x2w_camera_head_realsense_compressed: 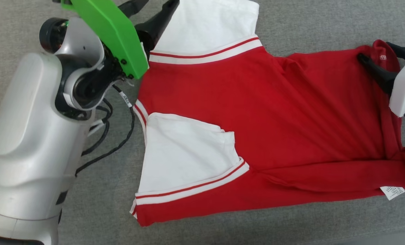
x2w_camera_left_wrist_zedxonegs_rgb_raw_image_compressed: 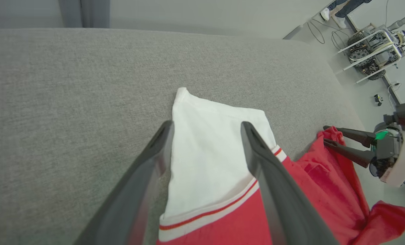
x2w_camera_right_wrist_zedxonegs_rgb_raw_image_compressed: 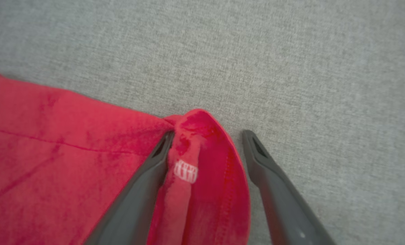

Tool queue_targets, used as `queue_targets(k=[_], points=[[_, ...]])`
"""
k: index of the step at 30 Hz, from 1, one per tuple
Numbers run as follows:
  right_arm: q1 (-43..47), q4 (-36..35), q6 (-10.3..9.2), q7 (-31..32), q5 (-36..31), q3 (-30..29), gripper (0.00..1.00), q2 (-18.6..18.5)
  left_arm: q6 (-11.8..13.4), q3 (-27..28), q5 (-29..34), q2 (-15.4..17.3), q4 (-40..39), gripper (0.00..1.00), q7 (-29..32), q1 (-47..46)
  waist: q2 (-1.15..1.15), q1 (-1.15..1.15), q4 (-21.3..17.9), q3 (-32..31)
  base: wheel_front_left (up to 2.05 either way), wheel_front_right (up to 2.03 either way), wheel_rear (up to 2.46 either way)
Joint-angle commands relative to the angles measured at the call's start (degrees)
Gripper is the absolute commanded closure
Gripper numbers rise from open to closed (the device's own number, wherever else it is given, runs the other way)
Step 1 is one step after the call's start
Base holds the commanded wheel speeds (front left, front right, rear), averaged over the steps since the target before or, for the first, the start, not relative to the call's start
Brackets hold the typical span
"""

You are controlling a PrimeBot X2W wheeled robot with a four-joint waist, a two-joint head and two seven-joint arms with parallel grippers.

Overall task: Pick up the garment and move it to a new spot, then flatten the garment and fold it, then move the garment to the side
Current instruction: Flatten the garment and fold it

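The garment, a red shirt with white, red-striped sleeves, lies spread on the grey padded surface. My left gripper is at its upper left with the jaws wide apart. In the left wrist view this gripper hovers open over the white sleeve, gripping nothing. My right gripper is at the garment's far right corner. Seen from the right wrist, the right gripper is open astride a raised fold of red hem carrying a small white tag; the left finger touches the cloth.
The grey surface stretches past the garment on all sides. A white care label sticks out at the lower right hem. Black cables hang beside my left forearm. Beyond the surface's far edge are bare floor, a wheeled machine and a person's feet.
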Motion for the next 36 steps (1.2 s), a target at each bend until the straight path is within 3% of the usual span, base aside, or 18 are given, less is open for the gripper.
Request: queue_targets(k=[1, 10, 21, 29, 30, 31, 32, 33, 36], points=[[0.72, 2.15, -0.10, 0.53, 0.49, 2.47, 0.00, 0.92, 0.18, 0.21, -1.24, -0.15, 1.43, 0.00, 1.37, -1.61, 0.00, -0.01, -2.32, 0.46, 0.00, 0.00, 0.00], [-4.70, 5.35, -0.10, -1.82, 3.55, 9.05, 0.00, 2.07, 1.06, -1.84, -0.16, 1.41, 8.48, 0.00, 8.02, -7.82, 0.00, -0.01, -5.89, 1.17, 0.00, 0.00, 0.00], [-9.89, 7.25, -0.18, -3.79, 6.93, 15.85, 0.00, 2.20, 0.15, -5.55, 5.74, 4.80, 15.30, 0.00, 7.13, -10.00, 0.00, -0.01, -7.52, 3.65, 0.00, 0.00, 0.00], [-12.04, 7.43, -0.16, -4.80, 9.37, 19.36, 0.00, 1.18, -1.35, -5.10, 3.13, 2.59, 18.37, 0.00, 6.59, -10.13, 0.00, -0.01, -7.37, 3.29, 0.00, 0.00, 0.00], [-12.11, 7.16, -0.15, -4.59, 9.94, 20.08, 0.12, 1.12, -1.90, -5.25, 2.61, 1.97, 18.57, 0.40, 6.68, -9.82, 0.00, -0.01, -7.28, 3.16, 0.00, 0.00, 0.00], [-12.13, 6.95, -0.11, -4.46, 10.41, 20.67, 0.55, 0.98, -2.31, -5.29, 2.30, 1.56, 18.72, 0.82, 6.76, -9.52, 0.00, -0.01, -7.22, 3.02, 0.00, 0.00, 0.00], [-12.11, 6.65, -0.09, -4.31, 11.11, 21.34, 0.76, 0.70, -2.84, -5.30, 1.50, 1.05, 18.86, 1.00, 7.05, -9.12, 0.00, -0.01, -7.11, 2.82, 0.00, 0.00, 0.00], [-12.13, 6.54, -0.09, -4.36, 11.57, 21.69, 1.00, 0.38, -3.16, -5.26, 0.92, 0.83, 18.96, 1.00, 7.25, -8.91, 0.00, -0.01, -7.02, 2.64, 0.00, 0.00, 0.00], [-12.58, 6.61, -0.08, -5.43, 12.47, 22.52, 1.00, -1.10, -4.14, -4.66, -0.54, 0.42, 18.83, 1.00, 6.41, -8.81, 0.00, -0.01, -6.62, 1.80, 0.00, 0.00, 0.00]])
